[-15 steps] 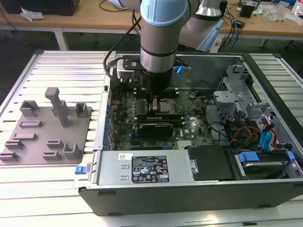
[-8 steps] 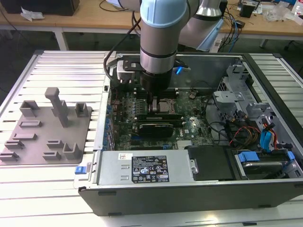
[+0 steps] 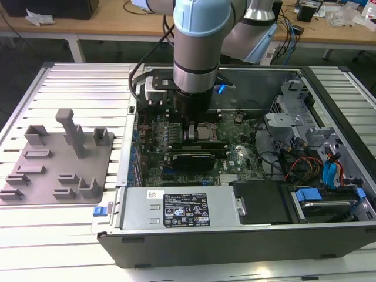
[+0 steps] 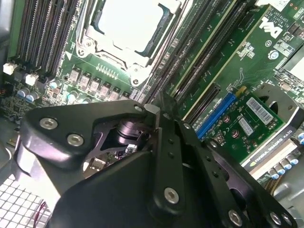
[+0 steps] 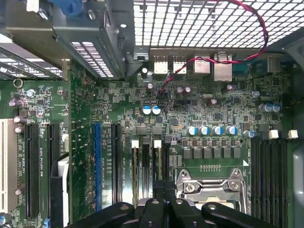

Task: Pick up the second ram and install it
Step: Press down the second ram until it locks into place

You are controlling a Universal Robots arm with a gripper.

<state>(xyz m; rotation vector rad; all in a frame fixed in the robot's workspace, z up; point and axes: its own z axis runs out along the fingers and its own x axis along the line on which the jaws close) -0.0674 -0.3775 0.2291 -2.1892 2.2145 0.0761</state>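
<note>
In the exterior view my gripper (image 3: 191, 134) reaches down into the open computer case (image 3: 235, 244), onto the motherboard just beside the silver processor socket (image 3: 207, 133). In both wrist views the black fingers (image 4: 153, 110) (image 5: 156, 195) stand pressed together with no gap showing. Their tips rest over the dark memory slots (image 5: 147, 166) (image 4: 204, 47) with white latches (image 5: 135, 143) next to the socket (image 5: 213, 190). The second ram is hidden; nothing green shows between the fingertips. The grey fixture plate (image 3: 59, 158) at the exterior view's left carries no stick.
A graphics card (image 3: 191, 160) (image 4: 256, 118) lies close to the gripper. Drive cages (image 3: 294, 123) and bundled cables (image 3: 305, 167) crowd the case at the exterior view's right. A red and black wire (image 5: 190, 64) crosses the rear grille. The case walls surround the arm.
</note>
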